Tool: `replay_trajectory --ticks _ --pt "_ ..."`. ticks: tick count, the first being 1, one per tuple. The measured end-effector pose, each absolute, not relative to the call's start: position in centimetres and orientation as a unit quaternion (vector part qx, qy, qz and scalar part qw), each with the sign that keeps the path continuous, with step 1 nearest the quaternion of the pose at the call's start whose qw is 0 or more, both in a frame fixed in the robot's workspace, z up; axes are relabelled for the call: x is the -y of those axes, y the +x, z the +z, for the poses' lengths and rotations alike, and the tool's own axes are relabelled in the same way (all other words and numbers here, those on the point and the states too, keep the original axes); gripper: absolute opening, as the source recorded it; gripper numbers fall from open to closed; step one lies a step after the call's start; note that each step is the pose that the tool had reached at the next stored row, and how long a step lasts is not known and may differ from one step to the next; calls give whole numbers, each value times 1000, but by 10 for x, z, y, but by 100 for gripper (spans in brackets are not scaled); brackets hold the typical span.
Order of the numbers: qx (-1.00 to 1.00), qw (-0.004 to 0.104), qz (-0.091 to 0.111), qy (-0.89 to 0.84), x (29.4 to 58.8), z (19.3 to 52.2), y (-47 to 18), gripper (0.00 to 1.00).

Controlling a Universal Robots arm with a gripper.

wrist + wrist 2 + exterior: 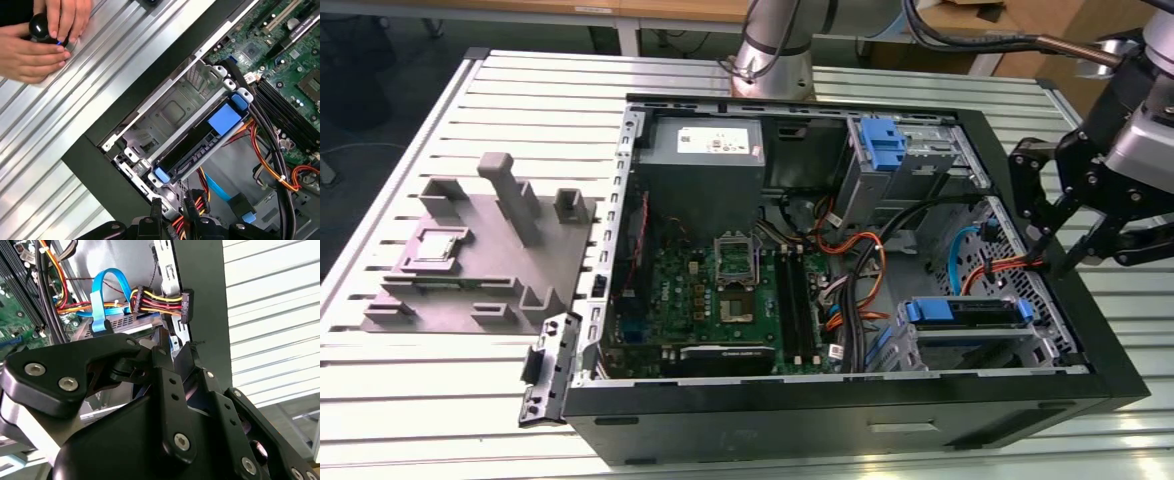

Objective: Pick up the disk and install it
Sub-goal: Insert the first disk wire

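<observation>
The disk (967,312) sits edge-on inside the metal drive cage (1014,350) at the corner of the open computer case on the exterior view's right. Its blue side rails and blue tab face up. In the first wrist view the disk (200,150) lies slotted in the cage (170,110), with a blue clip at each end. My gripper (1057,262) hangs just above the case's wall on the exterior view's right, a short way from the disk and holding nothing of it. Its tips (172,210) hover over the bundled power cables. In the second wrist view the gripper (170,342) points down at those cables.
A grey power-supply box (700,150) and a bare blue bracket (881,140) occupy the case's far side. Beside the cage lies the green motherboard (734,290). Orange and yellow cables (160,300) and a blue flat cable (100,300) run beside the cage. A grey fixture (480,250) stands outside. A person's hands (40,35) rest on the table.
</observation>
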State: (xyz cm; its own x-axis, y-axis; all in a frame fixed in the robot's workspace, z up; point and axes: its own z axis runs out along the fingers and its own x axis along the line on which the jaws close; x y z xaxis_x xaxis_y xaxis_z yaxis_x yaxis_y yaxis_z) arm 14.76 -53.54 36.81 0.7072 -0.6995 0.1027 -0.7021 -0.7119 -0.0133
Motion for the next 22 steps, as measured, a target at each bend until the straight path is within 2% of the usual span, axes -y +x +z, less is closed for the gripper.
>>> replay_trajectory --ticks 11,22 --pt "367 13 50 929 532 366 157 31" --pt "273 8 51 961 532 361 157 31"
